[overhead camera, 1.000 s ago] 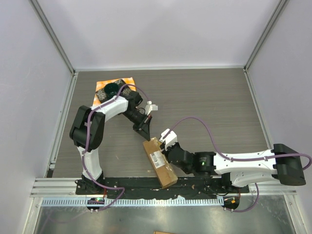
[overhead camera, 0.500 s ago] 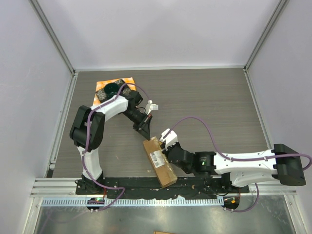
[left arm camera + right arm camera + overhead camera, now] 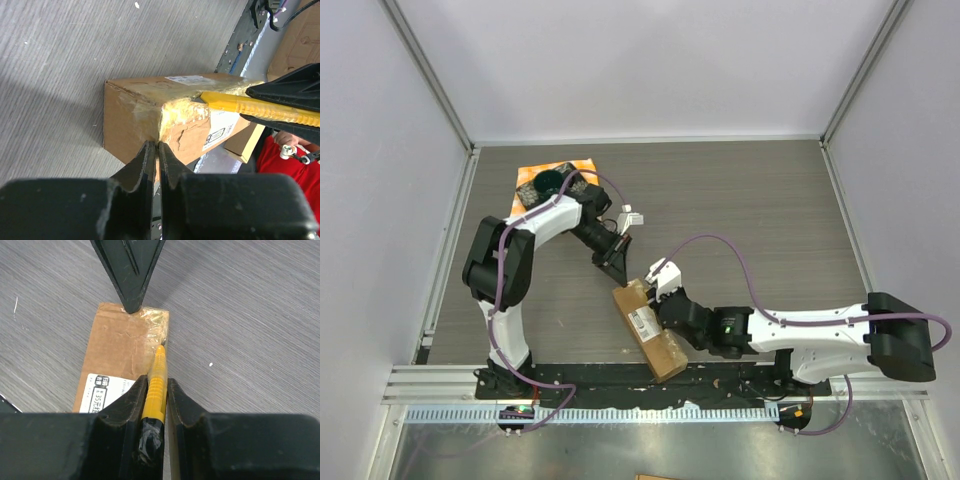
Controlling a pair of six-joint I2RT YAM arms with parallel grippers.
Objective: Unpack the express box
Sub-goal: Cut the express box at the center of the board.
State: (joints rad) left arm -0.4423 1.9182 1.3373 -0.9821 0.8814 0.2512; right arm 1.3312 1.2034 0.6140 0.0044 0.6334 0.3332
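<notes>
The express box [image 3: 647, 330], brown cardboard with a white label [image 3: 102, 390] and shiny tape, lies at an angle near the table's front edge. My right gripper [image 3: 663, 290] is shut on a yellow cutter [image 3: 155, 382]. The cutter's tip rests on the taped far right corner of the box [image 3: 120, 347]. My left gripper [image 3: 618, 263] points down at the box's far end, its jaws together. Its tips [image 3: 157, 147] touch the crumpled, taped edge of the box [image 3: 132, 107]. In the left wrist view the cutter [image 3: 250, 106] lies along the box's top edge.
A dark dish on an orange cloth [image 3: 552, 178] sits at the back left, close to the left arm's elbow. A metal rail [image 3: 620, 385] runs along the near edge. More cardboard [image 3: 245, 145] lies beyond the table edge. Grey walls enclose the table.
The right arm has pushed slightly forward and left, carrying the cutter toward the box's far corner. The left gripper stays at the box's far end.
</notes>
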